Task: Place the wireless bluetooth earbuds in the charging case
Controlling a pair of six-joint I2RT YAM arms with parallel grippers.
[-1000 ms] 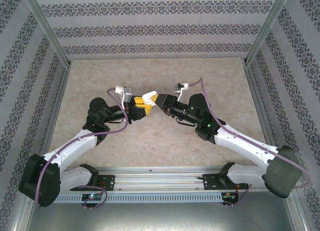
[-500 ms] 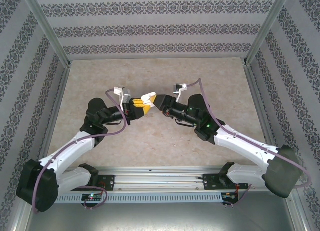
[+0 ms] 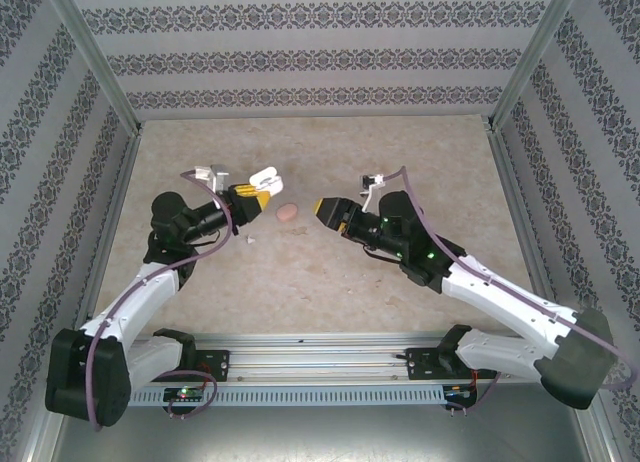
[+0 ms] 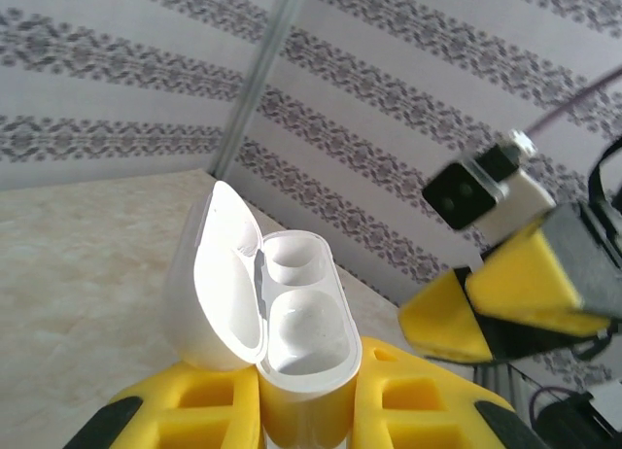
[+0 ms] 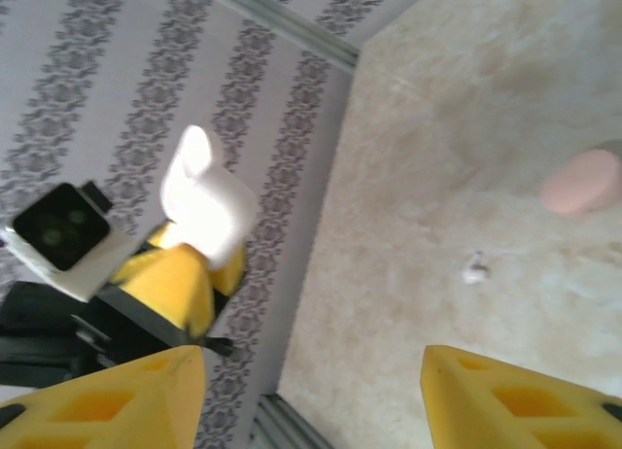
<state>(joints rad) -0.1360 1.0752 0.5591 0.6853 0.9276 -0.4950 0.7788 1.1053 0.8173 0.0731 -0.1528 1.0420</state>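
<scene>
My left gripper (image 3: 256, 195) (image 4: 306, 402) is shut on the white charging case (image 3: 264, 178) (image 4: 303, 325) and holds it off the table. Its lid (image 4: 222, 274) is swung open and both wells look empty. The case (image 5: 206, 204) also shows in the right wrist view, upright between the left fingers. My right gripper (image 3: 324, 211) (image 5: 316, 402) stands open a short way to the right, nothing between its fingers. A tiny whitish earbud (image 3: 250, 239) (image 5: 475, 269) lies on the table below the left gripper.
A pink rounded case (image 3: 288, 213) (image 5: 581, 182), shut, lies on the beige table (image 3: 330, 152) between the two grippers. Patterned walls with metal posts close off the back and both sides. The arm bases sit on a rail at the near edge.
The grippers met at the case in the middle a second ago. The left one has carried it left and back. The right one has opened and drawn away to the right.
</scene>
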